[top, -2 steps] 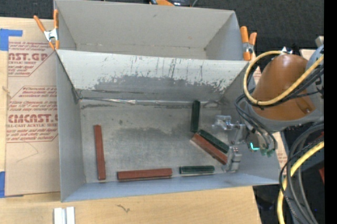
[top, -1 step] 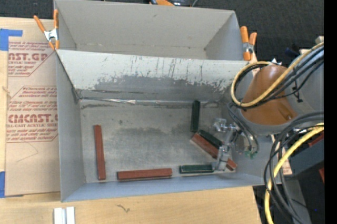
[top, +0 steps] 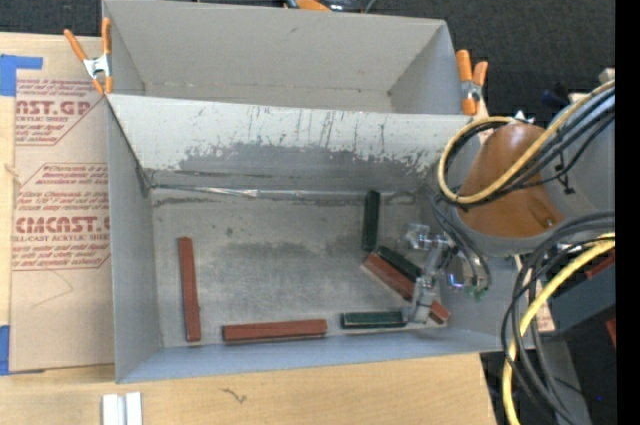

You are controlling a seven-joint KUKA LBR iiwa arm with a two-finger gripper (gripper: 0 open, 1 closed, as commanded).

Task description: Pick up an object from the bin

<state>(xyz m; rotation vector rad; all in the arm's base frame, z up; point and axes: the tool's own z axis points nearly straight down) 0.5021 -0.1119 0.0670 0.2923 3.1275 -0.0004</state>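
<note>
**Gripper poised at the slanted bar's end**

A slanted red-brown bar (top: pixel 385 273) is seen on the floor of the bin (top: pixel 260 258). The gripper (top: pixel 424 305) is set at its lower right end, probably for a grasp; its spread cannot be told. A dark green bar (top: pixel 372 320) lies just left of that end.

Sticks (top: pixel 274 330) across bin (top: pixel 300 248) floor (hand (top: pixel 425 298) among the rightmost)

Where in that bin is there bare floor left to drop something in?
The widest bare floor lies mid-bin, bordered by the left red-brown bar, the front red-brown bar and the rear dark green bar. The right front corner is crowded: overlapping bars beside the gripper.
</note>
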